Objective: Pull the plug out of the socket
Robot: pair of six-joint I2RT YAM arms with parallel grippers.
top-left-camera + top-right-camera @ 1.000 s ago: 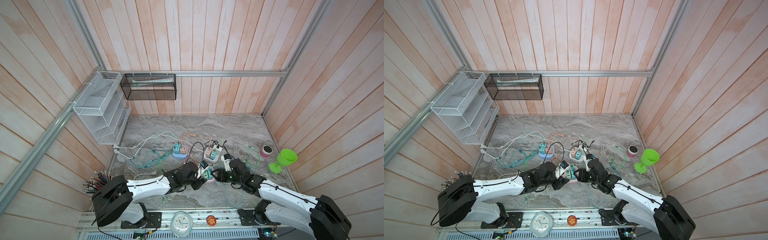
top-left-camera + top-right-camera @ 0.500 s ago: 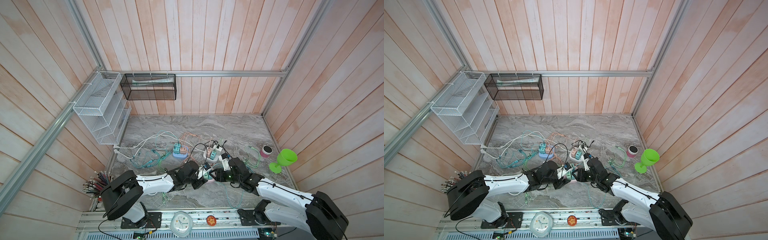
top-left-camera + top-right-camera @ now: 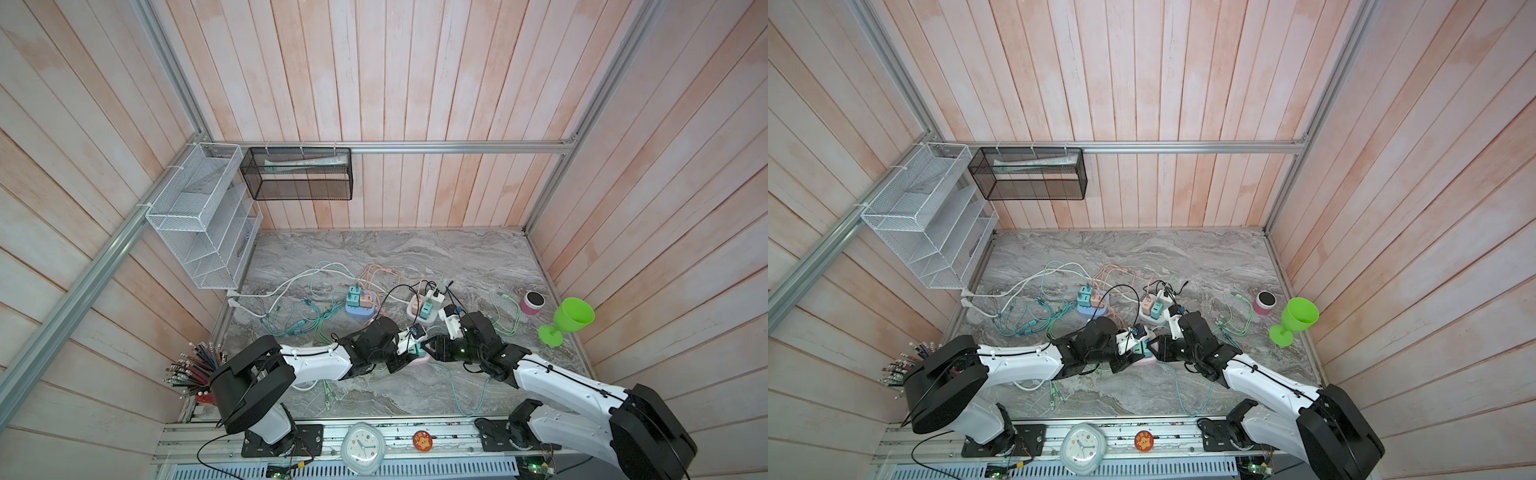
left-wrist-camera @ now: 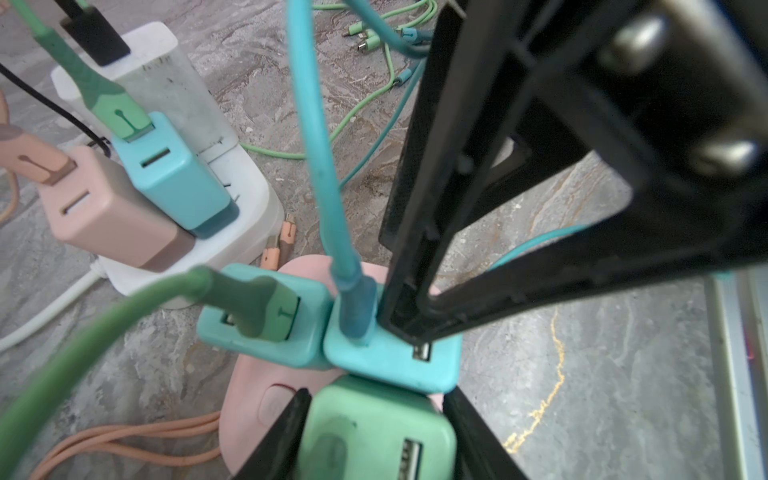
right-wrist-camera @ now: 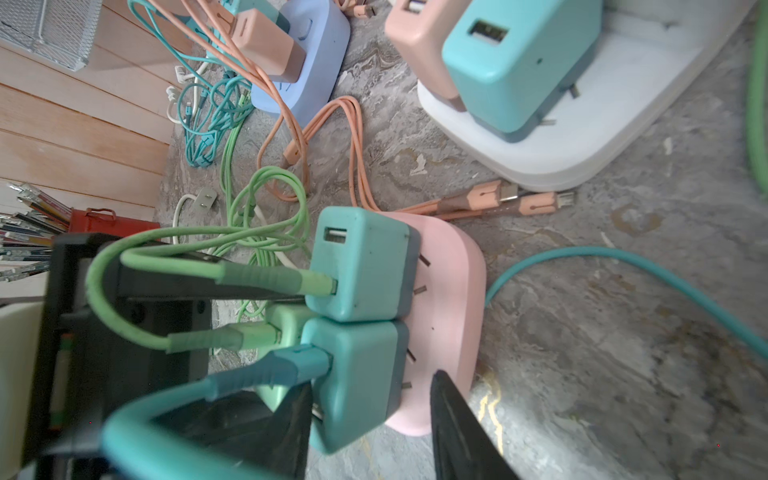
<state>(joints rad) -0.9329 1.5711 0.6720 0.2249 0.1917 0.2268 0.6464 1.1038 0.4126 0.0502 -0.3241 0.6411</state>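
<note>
Left gripper (image 4: 376, 399): jaws narrow, hugging mint plug (image 4: 374, 436); grip unconfirmed.
Pink socket (image 5: 451, 286): on counter (image 4: 602, 374), mid-front, carrying three plugs.
Right gripper (image 5: 372, 380): jaws apart, astride teal plug (image 5: 357, 353).
Hazard: unpinned socket likely lifts with plug; cables (image 4: 316, 124) snag.

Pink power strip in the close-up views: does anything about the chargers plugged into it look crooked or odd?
No. In the right wrist view the two teal plugs on the pink socket sit flush: empty socket slots show beside them. The blue-green plug on the white socket sits flush too.
</note>
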